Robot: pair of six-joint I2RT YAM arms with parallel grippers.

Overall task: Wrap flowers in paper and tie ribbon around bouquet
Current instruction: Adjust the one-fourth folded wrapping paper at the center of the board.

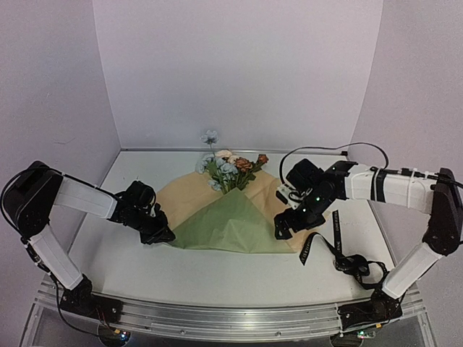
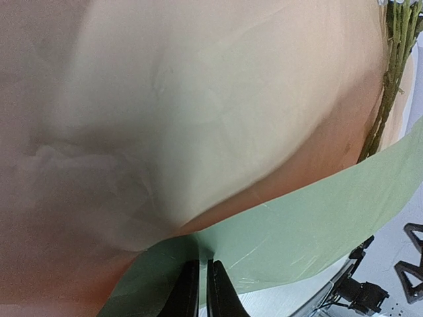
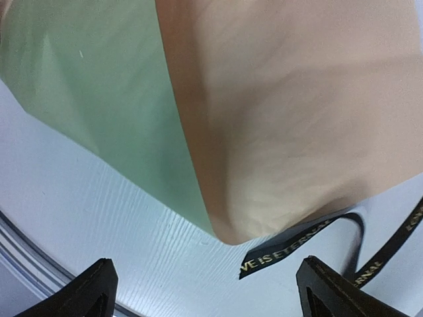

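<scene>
White tabletop [image 1: 108, 271], pale walls behind, nothing fancy. Left gripper [image 2: 201, 296] is seen pinched tight on the near left edge of the thin olive-green paper [image 2: 297, 224], with a larger tan kraft sheet lying under it just beyond the fingers. Right gripper [image 3: 205, 290] is spread wide with nothing gripped, hovering just off the paper's right corner. Beside that corner the narrow black ribbon [image 3: 291, 247] with gold lettering is trailed over the table toward the right arm's base. The flowers [image 1: 231, 168], a small bunch of blue, cream and rust blooms on green stems, are laid at the far end, stems tucked under the green flap.
</scene>
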